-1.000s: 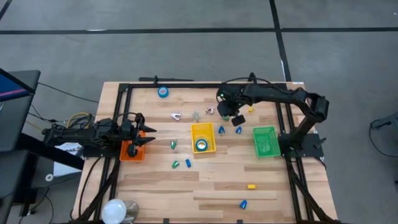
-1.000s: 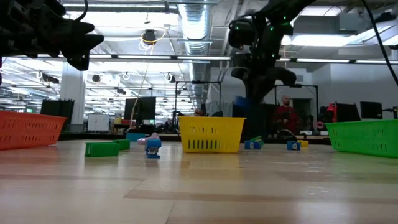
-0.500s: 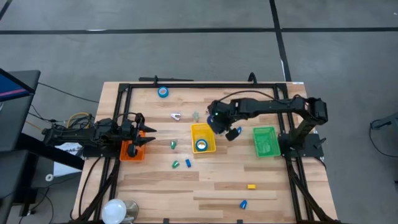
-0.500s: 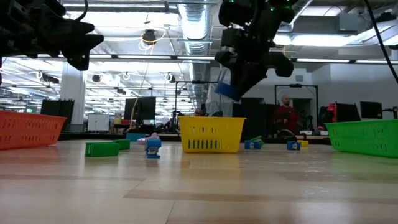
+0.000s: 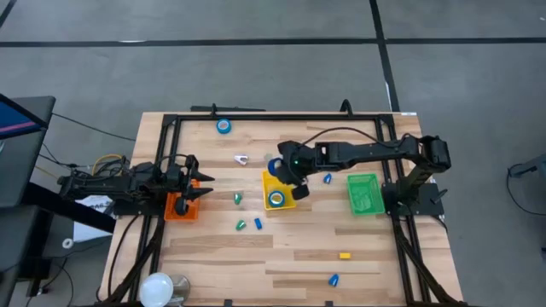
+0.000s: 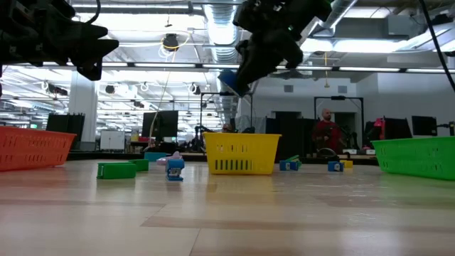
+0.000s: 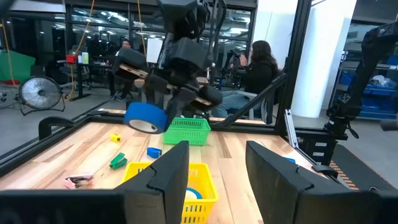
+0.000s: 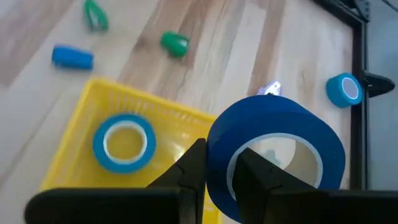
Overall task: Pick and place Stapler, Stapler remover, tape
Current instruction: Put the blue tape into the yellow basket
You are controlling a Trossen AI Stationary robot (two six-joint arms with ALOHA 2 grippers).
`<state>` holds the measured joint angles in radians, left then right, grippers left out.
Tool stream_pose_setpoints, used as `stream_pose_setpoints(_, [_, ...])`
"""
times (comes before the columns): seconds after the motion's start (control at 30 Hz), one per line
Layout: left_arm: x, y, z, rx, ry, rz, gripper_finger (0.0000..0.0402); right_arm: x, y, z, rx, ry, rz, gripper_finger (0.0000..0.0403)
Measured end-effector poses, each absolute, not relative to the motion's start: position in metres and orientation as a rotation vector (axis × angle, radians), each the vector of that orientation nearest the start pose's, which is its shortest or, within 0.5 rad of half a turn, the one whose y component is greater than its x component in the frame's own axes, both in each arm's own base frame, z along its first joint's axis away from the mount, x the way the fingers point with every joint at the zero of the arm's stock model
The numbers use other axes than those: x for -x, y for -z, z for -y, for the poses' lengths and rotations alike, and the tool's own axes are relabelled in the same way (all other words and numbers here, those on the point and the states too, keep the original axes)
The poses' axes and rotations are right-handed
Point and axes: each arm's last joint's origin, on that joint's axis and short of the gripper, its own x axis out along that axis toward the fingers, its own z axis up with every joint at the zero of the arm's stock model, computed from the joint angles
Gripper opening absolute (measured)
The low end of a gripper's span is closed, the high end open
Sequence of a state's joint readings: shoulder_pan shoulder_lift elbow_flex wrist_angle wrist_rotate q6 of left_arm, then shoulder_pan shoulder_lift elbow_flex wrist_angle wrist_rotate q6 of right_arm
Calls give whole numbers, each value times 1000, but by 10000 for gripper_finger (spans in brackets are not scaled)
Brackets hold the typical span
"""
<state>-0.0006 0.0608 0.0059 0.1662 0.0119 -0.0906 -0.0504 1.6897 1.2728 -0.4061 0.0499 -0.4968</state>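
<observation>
The right gripper [image 8: 214, 168], clenched on a blue tape roll [image 8: 277, 152] above the yellow basket's [image 5: 265, 178] far rim, could drop it outside onto the table if released early

3 blue tape rolls [image 8: 277, 149], 3 baskets [image 5: 278, 189], 2 arms [image 5: 367, 152]

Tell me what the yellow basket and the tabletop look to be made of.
Yellow basket: likely moulded plastic, with a uniform bright colour, thin walls and slotted sides, semi-matte. Tabletop: wood, apparently butcher-block planks, with visible grain and joined strips in pale tones, and a smooth finish with a slight sheen in the low view.
</observation>
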Motion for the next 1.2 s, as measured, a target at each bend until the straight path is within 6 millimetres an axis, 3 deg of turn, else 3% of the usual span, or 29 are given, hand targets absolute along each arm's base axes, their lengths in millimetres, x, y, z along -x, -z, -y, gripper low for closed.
stream_pose_setpoints(0.27, [-101,-177,0,90,18,111,150,-368,-254,17,308,-88,-772,54])
stream_pose_setpoints(0.53, [-101,-177,0,90,17,111,150,-369,-252,17,294,-89,-781,54])
stream_pose_setpoints(0.83, [-101,-177,0,90,17,110,150,-379,-211,17,271,-108,-928,54])
stream_pose_setpoints(1.2, [-104,-175,0,90,17,88,150,-383,-188,18,260,-120,-1015,54])
